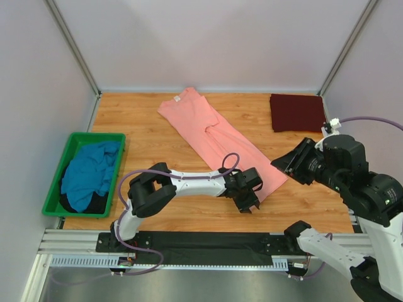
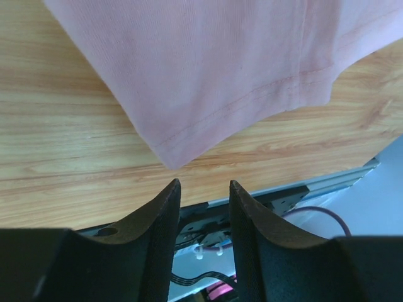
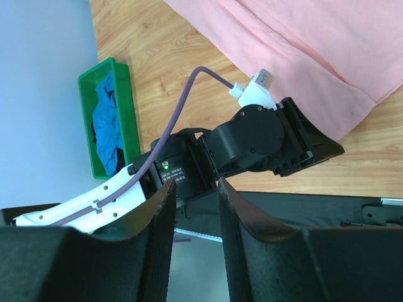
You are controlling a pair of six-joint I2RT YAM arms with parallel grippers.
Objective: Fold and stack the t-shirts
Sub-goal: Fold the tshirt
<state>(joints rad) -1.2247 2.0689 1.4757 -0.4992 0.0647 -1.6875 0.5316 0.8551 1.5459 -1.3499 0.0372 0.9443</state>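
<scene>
A salmon-pink t-shirt [image 1: 214,135] lies flat in a long diagonal strip across the wooden table, neck at the back. My left gripper [image 1: 249,205] hovers at its near hem. In the left wrist view the hem corner [image 2: 171,160] sits just beyond the open, empty gripper [image 2: 203,185]. My right gripper [image 1: 281,165] is raised beside the hem's right corner. It stands open [image 3: 195,187] with nothing between its fingers, and the left arm shows below it. A dark maroon t-shirt [image 1: 297,112] lies folded at the back right. A crumpled teal-blue t-shirt [image 1: 88,173] lies in the bin.
A green plastic bin [image 1: 53,182] stands at the table's left edge. A black mat and a metal rail [image 1: 208,242] run along the near edge by the arm bases. Grey walls close in the back and both sides.
</scene>
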